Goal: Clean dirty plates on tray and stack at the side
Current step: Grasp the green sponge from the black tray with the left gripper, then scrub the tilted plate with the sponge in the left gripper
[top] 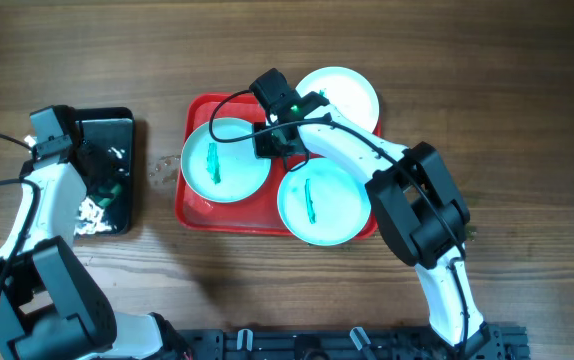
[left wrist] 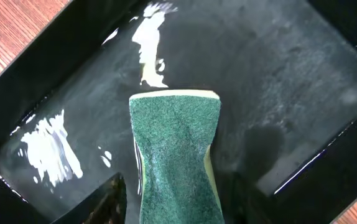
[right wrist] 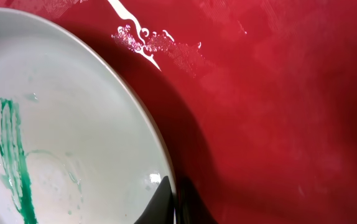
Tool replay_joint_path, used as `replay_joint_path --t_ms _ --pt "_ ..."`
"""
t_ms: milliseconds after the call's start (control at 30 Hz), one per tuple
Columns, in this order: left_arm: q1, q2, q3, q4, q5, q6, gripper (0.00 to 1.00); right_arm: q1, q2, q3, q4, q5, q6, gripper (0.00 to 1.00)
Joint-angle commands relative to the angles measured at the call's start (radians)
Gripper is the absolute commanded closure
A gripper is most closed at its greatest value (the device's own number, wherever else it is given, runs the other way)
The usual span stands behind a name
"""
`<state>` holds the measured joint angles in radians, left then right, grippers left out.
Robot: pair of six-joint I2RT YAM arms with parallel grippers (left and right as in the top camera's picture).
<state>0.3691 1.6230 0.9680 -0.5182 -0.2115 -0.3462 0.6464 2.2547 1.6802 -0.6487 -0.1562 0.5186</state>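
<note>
The red tray [top: 196, 112] holds two pale mint plates with green streaks: a left one [top: 229, 172] and a front right one [top: 329, 215]. A third plate [top: 350, 92], with no streak showing, lies at the tray's back right corner, partly over the rim. My right gripper [top: 273, 142] is shut on the left plate's right rim. The right wrist view shows the fingers [right wrist: 173, 202] pinching that plate's rim [right wrist: 73, 124] above the tray's red floor [right wrist: 278, 112]. My left gripper [top: 105, 183] is over the black tray, part open around the green sponge [left wrist: 175, 143].
The black tray [top: 119, 124] stands at the left and holds shallow water [left wrist: 278, 74] and white foam [top: 91, 210]. Water drops [top: 163, 170] lie on the wood between the two trays. The right arm's cable arches over the red tray.
</note>
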Motion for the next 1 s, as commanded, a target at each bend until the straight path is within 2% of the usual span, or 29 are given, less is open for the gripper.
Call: replay_joint_path --t_ms 0,100,167,267,400,567,600,633,733,967 --pt "0.009 -0.005 0.005 -0.006 0.009 -0.001 0.55 0.004 0.029 0.013 0.014 -0.021 -0.003 0.96" --pt "0.009 0.011 -0.016 0.017 0.002 -0.002 0.62 0.004 0.029 0.013 0.016 -0.021 -0.004 0.96" --pt "0.009 0.049 -0.033 0.069 -0.011 -0.029 0.72 0.004 0.029 0.013 0.017 -0.029 -0.019 0.96" --pt "0.009 0.097 -0.034 0.084 -0.01 -0.081 0.76 0.004 0.029 0.013 0.016 -0.028 -0.021 0.96" --pt "0.009 0.113 -0.035 0.086 -0.017 -0.081 0.74 0.004 0.029 0.013 0.019 -0.028 -0.021 0.96" --pt "0.009 0.174 -0.035 0.096 -0.006 -0.081 0.81 0.004 0.029 0.013 0.02 -0.028 -0.021 0.96" --pt "0.009 0.188 -0.035 0.095 -0.001 -0.081 0.85 0.004 0.029 0.013 0.021 -0.028 -0.021 0.96" --pt "0.009 0.197 -0.035 0.084 0.019 -0.08 0.96 0.004 0.029 0.013 0.021 -0.028 -0.021 0.96" --pt "0.009 0.179 -0.024 0.047 0.04 -0.08 0.96 0.004 0.029 0.013 0.024 -0.034 -0.021 0.96" --pt "-0.006 -0.094 0.102 -0.134 0.367 0.027 0.96 -0.032 0.006 0.019 -0.016 -0.146 -0.113 0.96"
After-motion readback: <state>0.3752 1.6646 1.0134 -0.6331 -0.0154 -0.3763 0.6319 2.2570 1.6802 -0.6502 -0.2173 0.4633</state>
